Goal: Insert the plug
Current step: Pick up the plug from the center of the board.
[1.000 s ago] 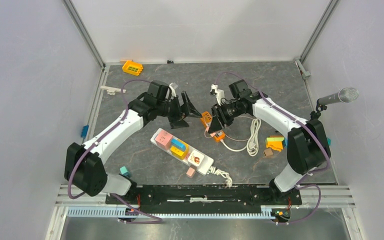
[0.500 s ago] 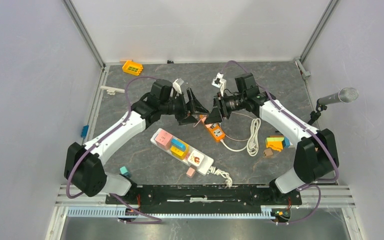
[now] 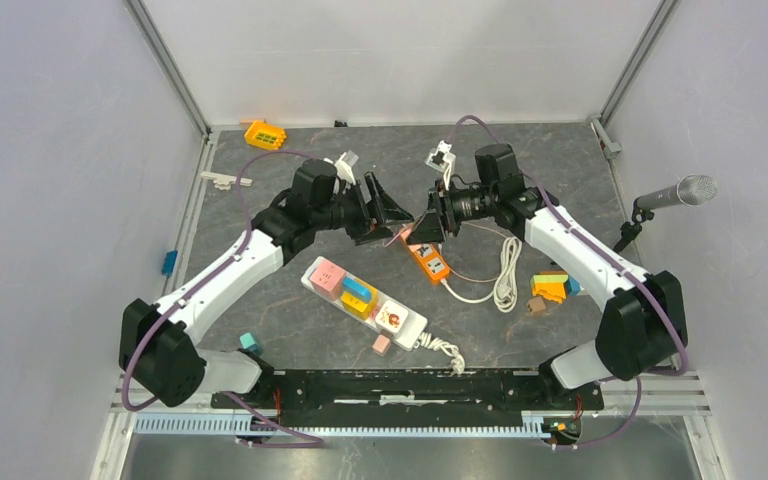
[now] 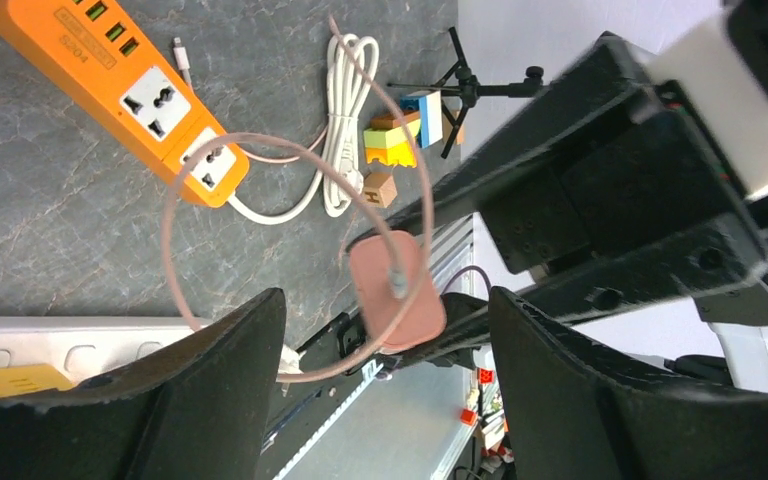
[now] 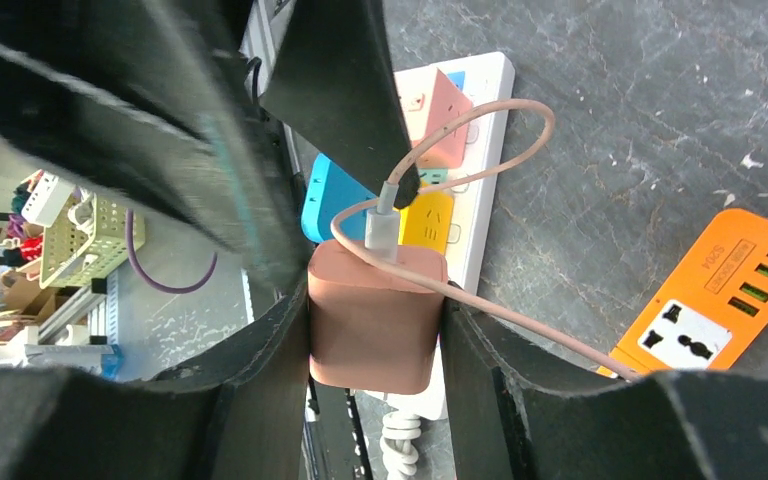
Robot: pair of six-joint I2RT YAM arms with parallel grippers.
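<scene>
The pink plug (image 5: 375, 318) is gripped tight in my right jaws, one black finger pressed on each of its sides. It is up off the bench (image 3: 560, 160), in the air between my two arms. It is not in any socket. A thin pink cord (image 5: 520, 125) comes out of the end of the plug and curls in a big loop.

My left jaws are spread wide apart and hold nothing. They point at the plug. In my left wrist view the plug sits in the gap between the two fingers. One left fingertip (image 5: 400, 185) is right by the cord where it goes into the plug. I cannot tell if it touches.

The orange power strip (image 3: 426, 256) lies flat on the bench just under the plug. Its sockets face up. The white power strip (image 3: 363, 303) lies nearer to me, at a slant. A pink block (image 3: 328, 274), a blue block (image 3: 357, 288) and a yellow block (image 3: 358, 304) sit on top of it.

A white cable (image 3: 507, 270) lies folded up beside the orange strip, on my right. A pile of toy blocks (image 3: 550, 287) is near it. A microphone (image 3: 675, 193) stands at the right edge.
</scene>
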